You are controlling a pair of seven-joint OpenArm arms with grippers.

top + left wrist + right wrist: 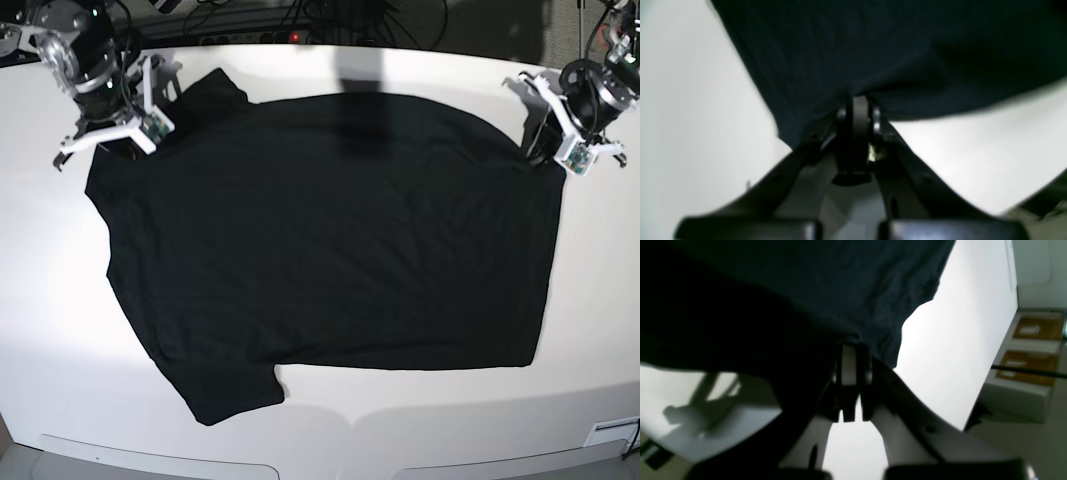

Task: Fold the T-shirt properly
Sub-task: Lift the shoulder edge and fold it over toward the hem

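Note:
The black T-shirt (330, 240) lies spread on the white table (40, 330), plain side up, with no print showing. One sleeve lies at the front left and one at the back left. My right gripper (112, 148) is at the shirt's back left corner. In the right wrist view it (851, 348) is shut on an edge of the black cloth (840, 280), which is lifted high. My left gripper (537, 148) is at the back right corner. In the left wrist view it (857, 101) is shut on the cloth edge (873, 43).
Cables and a power strip (250, 38) run along the table's back edge. Past the table edge in the right wrist view stand cardboard boxes (1027, 363). A white label (610, 435) sits at the front right corner.

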